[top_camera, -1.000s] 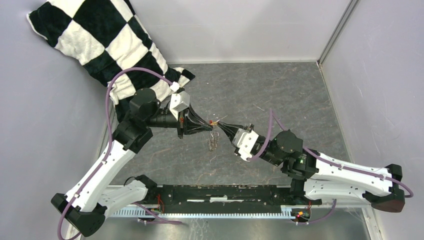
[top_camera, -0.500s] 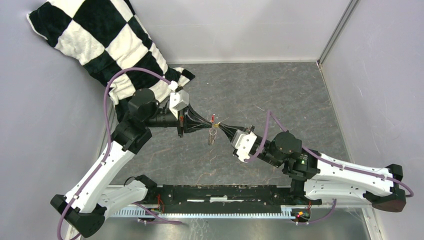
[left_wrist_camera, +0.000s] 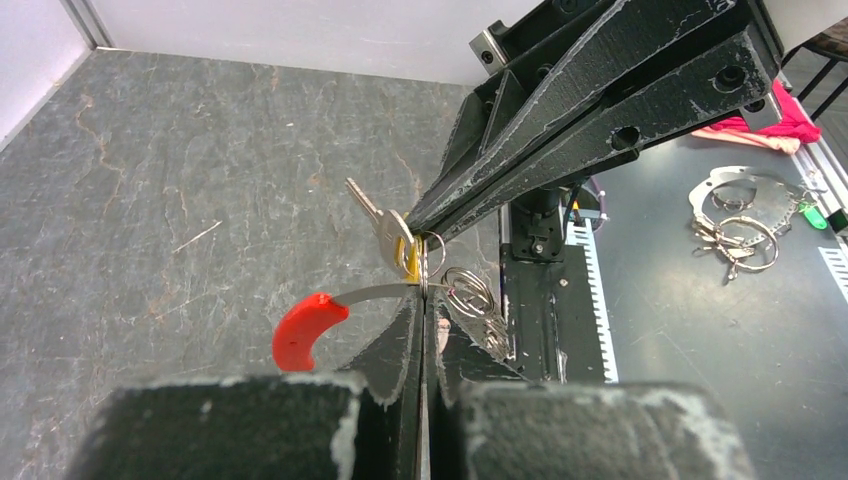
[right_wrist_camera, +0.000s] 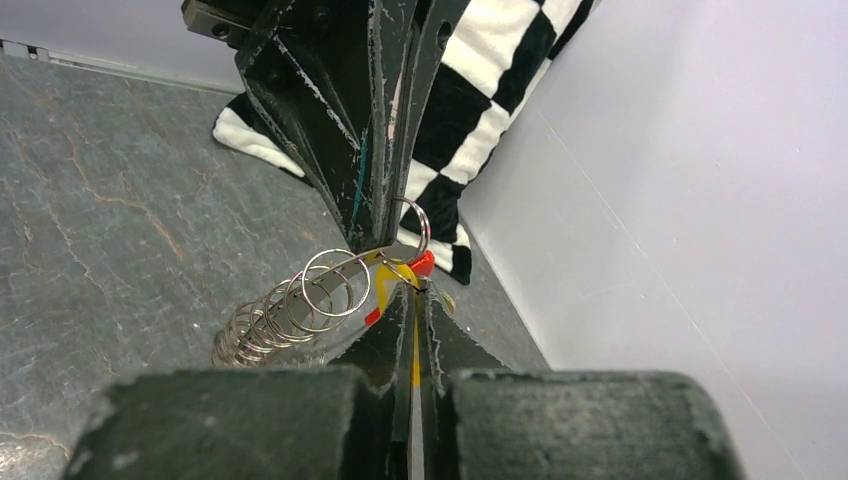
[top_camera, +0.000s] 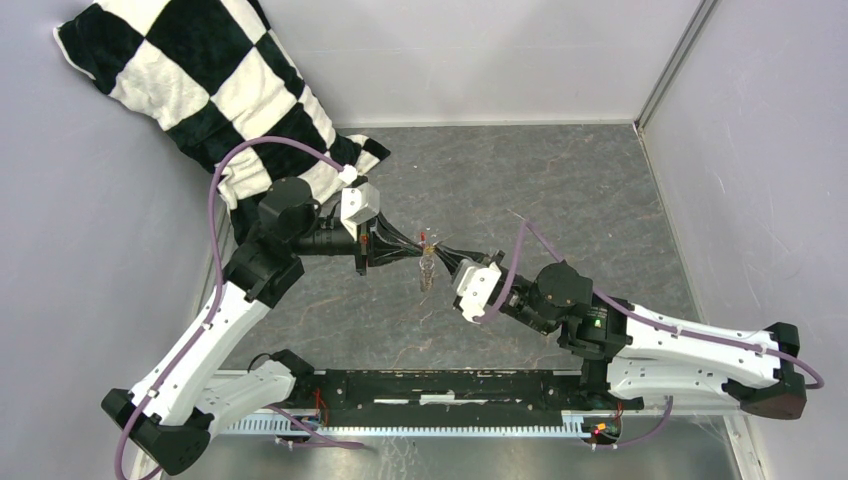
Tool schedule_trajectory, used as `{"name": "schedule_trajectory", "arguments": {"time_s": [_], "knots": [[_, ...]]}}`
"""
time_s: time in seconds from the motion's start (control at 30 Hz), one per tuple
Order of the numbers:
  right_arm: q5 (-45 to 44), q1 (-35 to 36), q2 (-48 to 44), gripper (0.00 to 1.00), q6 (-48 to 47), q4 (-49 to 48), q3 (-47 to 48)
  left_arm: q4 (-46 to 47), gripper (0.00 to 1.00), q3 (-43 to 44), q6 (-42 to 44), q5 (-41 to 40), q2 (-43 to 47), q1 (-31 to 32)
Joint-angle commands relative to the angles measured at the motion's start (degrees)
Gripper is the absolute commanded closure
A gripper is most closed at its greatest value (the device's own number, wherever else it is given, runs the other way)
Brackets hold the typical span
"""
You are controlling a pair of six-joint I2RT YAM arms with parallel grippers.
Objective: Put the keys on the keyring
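The table (top_camera: 560,190) is grey like stone, with pale cracks. Plain light walls (top_camera: 480,50) stand around it. A black and white checked cloth (top_camera: 200,90) sits in the far left corner.

The key (left_wrist_camera: 392,232) is tiny, with a yellow head and a short metal blade. The keyring (left_wrist_camera: 375,291) is a thin silver ring with a red sleeve (left_wrist_camera: 300,330). They touch, up in the air over the middle of the table.

The left gripper (left_wrist_camera: 424,300) is squeezed tight on the keyring. The right gripper (right_wrist_camera: 413,288) is squeezed tight on the key's yellow head. A string of small silver rings (right_wrist_camera: 285,312) hangs below.
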State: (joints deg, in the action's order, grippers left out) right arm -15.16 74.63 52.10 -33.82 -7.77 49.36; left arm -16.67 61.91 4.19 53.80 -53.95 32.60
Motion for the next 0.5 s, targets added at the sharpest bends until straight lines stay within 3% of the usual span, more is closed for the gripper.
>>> {"name": "schedule_trajectory", "arguments": {"time_s": [0.0,0.47], "knots": [[-4.54,0.26,0.47,0.99,-0.85,-1.69,3.70,0.00,0.98,-0.37,2.46,0.07,0.77,0.10],[-4.67,0.38,0.73,0.99,-0.73,-1.81,3.82,0.01,0.98,-0.40,2.45,-1.75,0.69,0.10]]}}
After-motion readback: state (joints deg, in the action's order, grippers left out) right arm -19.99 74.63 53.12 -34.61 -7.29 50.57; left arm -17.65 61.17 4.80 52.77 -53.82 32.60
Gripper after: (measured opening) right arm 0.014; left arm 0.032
